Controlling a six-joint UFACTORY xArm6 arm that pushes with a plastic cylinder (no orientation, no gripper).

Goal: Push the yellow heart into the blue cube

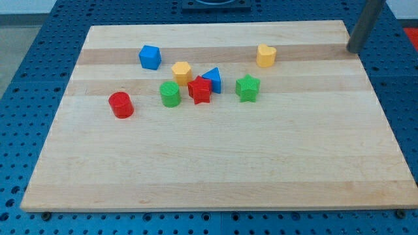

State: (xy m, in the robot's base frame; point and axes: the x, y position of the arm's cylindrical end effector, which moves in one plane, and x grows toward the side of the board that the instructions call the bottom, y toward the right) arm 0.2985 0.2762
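The yellow heart (266, 56) lies near the view's top right of the wooden board (215, 170). The blue cube (149, 57) lies near the top left, well apart from the heart. My tip (354, 50) is the end of a dark rod at the board's top right edge, to the right of the yellow heart with a clear gap between them. It touches no block.
Between heart and cube lies a cluster: a yellow hexagon (181, 72), a blue triangle (212, 79), a red star (200, 90), a green cylinder (170, 94). A green star (247, 87) lies below the heart. A red cylinder (121, 104) lies at the left.
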